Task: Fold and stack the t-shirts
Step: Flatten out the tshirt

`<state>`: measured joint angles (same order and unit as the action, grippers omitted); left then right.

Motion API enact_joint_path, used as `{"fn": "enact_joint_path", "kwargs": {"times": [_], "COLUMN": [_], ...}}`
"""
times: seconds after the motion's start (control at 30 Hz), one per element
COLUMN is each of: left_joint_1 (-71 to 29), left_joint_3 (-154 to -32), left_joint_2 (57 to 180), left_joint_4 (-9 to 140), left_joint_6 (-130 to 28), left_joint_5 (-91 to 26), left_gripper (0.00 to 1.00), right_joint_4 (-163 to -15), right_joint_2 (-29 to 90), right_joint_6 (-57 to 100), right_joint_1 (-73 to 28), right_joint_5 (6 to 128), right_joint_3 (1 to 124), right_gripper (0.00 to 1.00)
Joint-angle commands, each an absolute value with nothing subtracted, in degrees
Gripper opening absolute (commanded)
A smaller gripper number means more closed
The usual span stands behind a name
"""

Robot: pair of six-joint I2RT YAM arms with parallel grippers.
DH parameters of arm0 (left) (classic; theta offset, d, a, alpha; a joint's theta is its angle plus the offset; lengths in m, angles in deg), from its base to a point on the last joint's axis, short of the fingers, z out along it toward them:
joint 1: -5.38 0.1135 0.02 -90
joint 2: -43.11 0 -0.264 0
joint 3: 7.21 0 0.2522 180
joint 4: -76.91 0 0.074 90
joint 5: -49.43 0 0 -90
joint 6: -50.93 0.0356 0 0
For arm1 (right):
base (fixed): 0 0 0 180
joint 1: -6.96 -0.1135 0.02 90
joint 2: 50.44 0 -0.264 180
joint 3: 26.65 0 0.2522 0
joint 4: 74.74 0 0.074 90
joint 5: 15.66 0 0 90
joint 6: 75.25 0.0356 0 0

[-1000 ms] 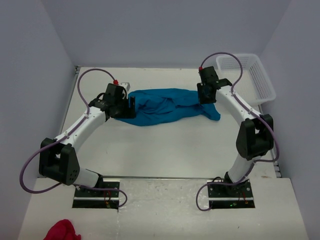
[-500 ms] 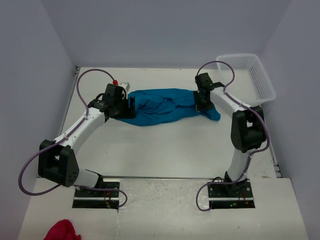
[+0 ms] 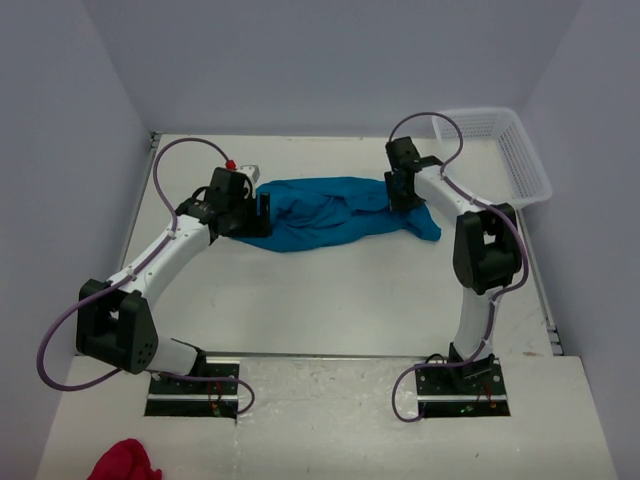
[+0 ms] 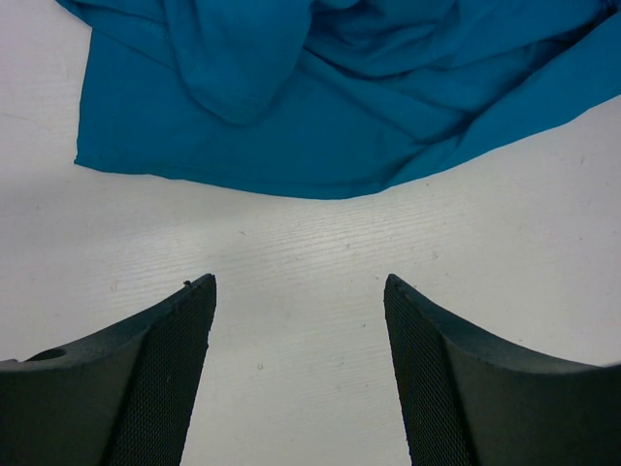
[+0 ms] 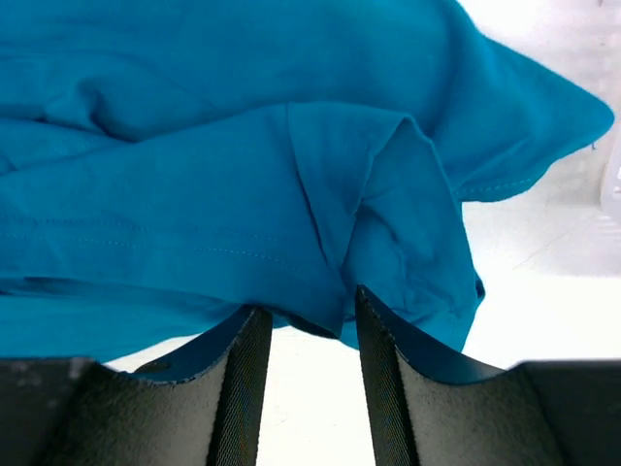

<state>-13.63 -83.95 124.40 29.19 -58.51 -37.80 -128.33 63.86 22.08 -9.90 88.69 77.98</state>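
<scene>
While the t-shirt (image 3: 330, 212) is lying crumpled at the far middle of the table (image 3: 330, 300), we are holding the left gripper (image 4: 299, 283) with its jaws wide apart over bare table, just beside the shirt's left end. The right gripper (image 5: 309, 303) is hovering at a folded edge on the right, jaws partly apart and clamping nothing. We are risking a pinch of 2 layers there, which would bunch the shirt instead of spreading it.
</scene>
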Motion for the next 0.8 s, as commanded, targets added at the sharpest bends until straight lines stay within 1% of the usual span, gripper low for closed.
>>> {"fn": "enact_joint_path", "kwargs": {"times": [0.0,0.27,0.33,0.47,0.5,0.53,0.57,0.6,0.63,0.77], "left_joint_1": [-13.08,-12.99,-12.99,-12.99,-12.9,-12.81,-12.73,-12.38,-12.11,-8.17], "left_joint_3": [-84.78,-84.87,-84.87,-85.13,-85.22,-85.22,-85.13,-85.04,-84.87,-84.96], "left_joint_2": [123.44,123.79,123.88,123.61,123.09,122.74,122.13,121.07,120.46,120.01], "left_joint_4": [29.93,30.19,30.1,29.05,28.61,28.26,27.73,27.38,27.2,23.43], "left_joint_6": [-57.62,-57.27,-57.26,-58.4,-59.28,-60.33,-62.08,-62.88,-63.67,-66.66], "left_joint_5": [-37.84,-37.75,-38.02,-41.17,-43.97,-48.52,-50.57,-52.5,-55.48,-57.36], "left_gripper": [0.71,0.71,0.71,0.72,0.72,0.72,0.74,0.78,0.81,0.83], "right_joint_4": [-127.79,-127.79,-127.7,-127.7,-127.7,-127.52,-127.35,-127.26,-127.0,-127.08], "right_joint_2": [64.43,66.02,66.1,66.1,65.76,65.4,65.05,64.7,63.83,62.5], "right_joint_6": [20.99,20.02,19.84,19.93,20.28,20.46,20.46,20.89,21.16,22.3], "right_joint_1": [-9.91,-9.74,-9.82,-9.82,-9.82,-9.82,-9.82,-9.82,-9.82,-9.91], "right_joint_5": [91.48,92.45,92.36,92.18,92.18,92.27,91.92,91.74,91.57,90.16], "right_joint_3": [80.89,82.73,82.99,83.08,83.17,82.65,82.3,81.95,81.16,80.01], "right_gripper": [0.4,0.35,0.31,0.08,0.0,0.0,0.0,0.0,0.0,0.0]}}
